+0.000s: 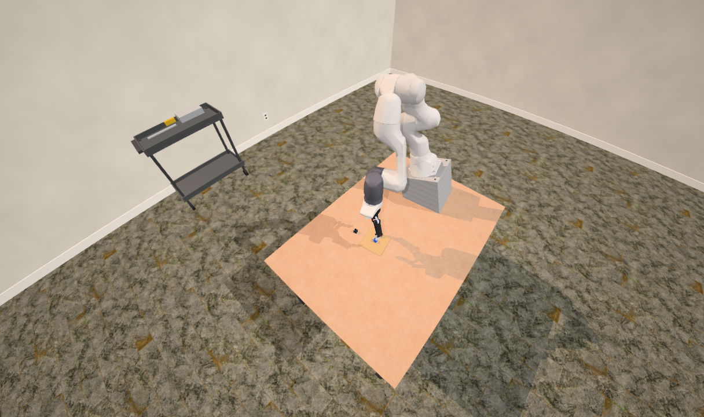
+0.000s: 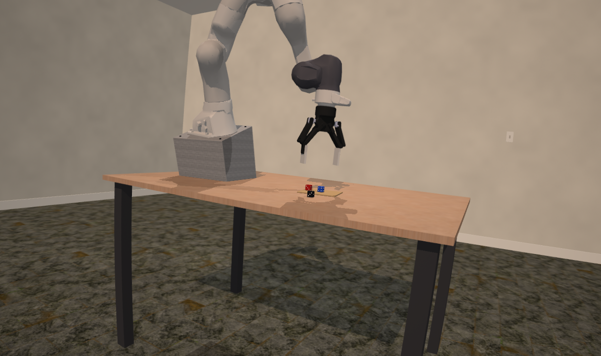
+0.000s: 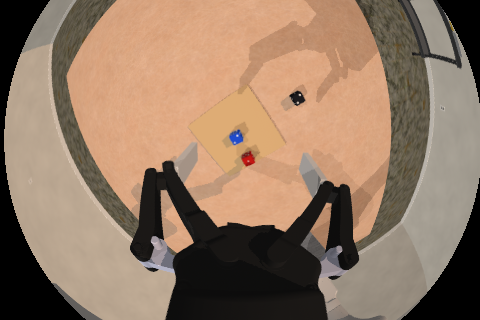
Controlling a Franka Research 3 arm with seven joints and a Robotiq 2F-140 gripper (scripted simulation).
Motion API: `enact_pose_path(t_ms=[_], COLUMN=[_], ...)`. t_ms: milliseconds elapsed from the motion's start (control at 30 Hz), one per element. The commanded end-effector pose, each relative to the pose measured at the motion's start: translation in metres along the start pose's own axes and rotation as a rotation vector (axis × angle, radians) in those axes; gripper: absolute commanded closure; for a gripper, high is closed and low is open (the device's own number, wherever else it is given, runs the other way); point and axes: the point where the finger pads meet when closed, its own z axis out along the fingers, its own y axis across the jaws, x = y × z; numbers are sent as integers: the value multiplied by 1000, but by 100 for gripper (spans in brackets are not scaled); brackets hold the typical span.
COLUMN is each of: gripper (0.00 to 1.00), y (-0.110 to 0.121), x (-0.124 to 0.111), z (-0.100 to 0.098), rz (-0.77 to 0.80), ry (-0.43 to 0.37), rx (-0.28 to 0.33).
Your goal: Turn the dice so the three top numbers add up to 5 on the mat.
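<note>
A small tan mat (image 3: 236, 130) lies flat on the wooden table. A blue die (image 3: 235, 136) sits near the mat's middle. A red die (image 3: 248, 159) sits at the mat's edge nearest my gripper. A black die (image 3: 298, 98) lies on the bare table, off the mat. The dice also show in the exterior view: the red die (image 2: 309, 187), the blue die (image 2: 321, 189) and the black die (image 2: 310, 194). The top numbers are too small to read. My gripper (image 2: 319, 158) hangs well above the mat, open wide and empty; it also shows in the wrist view (image 3: 247, 162).
The robot base block (image 2: 215, 152) stands at the table's back left. A dark two-shelf cart (image 1: 189, 150) stands by the wall, away from the table. The table edges (image 2: 457, 221) are far from the mat.
</note>
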Motion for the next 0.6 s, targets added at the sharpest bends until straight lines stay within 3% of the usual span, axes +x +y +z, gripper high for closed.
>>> enact_pose_path(t_ms=[0,567], gripper=[0,0], y=[1,13], x=[3,11], z=[1,5], rz=[174,535], ry=[8,-2], rx=[-2,-6])
